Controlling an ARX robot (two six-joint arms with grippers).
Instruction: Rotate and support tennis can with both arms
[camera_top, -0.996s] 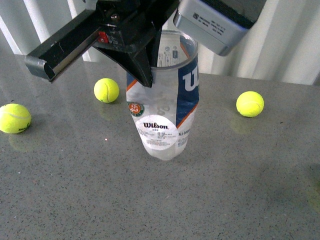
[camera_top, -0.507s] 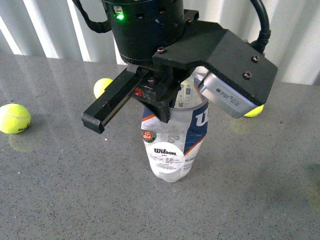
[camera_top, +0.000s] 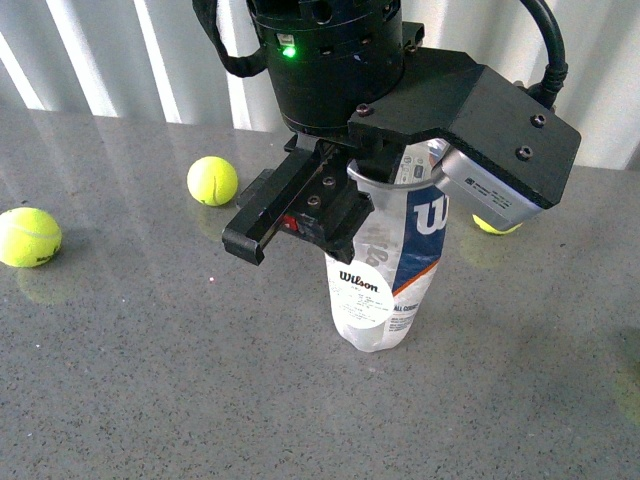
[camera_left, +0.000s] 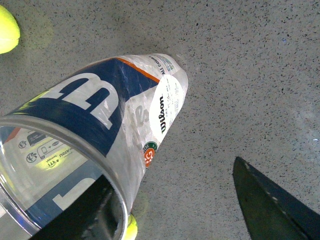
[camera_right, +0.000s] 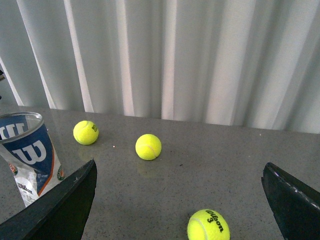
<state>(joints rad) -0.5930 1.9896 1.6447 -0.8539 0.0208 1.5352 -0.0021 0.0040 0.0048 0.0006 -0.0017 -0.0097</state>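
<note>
The tennis can (camera_top: 388, 275) stands upright on the grey table, mouth up, its white Wilson sticker facing the front camera. My left arm hangs over it, and my left gripper (camera_top: 295, 238) is open at the can's rim. In the left wrist view the tennis can (camera_left: 107, 107) fills the left half of the frame. One finger (camera_left: 82, 215) shows at the can's mouth, seemingly inside the rim, and the other finger (camera_left: 270, 205) is well clear of the wall. My right gripper (camera_right: 179, 165) is open and empty, off to the side of the tennis can (camera_right: 27, 150).
Yellow tennis balls lie on the table: one (camera_top: 212, 180) behind the can to the left, one (camera_top: 28, 236) at the far left, one (camera_top: 490, 225) half hidden behind the arm's bracket. Another ball (camera_right: 208, 225) lies below the right gripper. A white curtain (camera_right: 175, 55) hangs behind the table.
The left arm has come down over the can's mouth. The can has slid to the right across the table and turned, its white sticker shifting with it. The balls have not moved.
</note>
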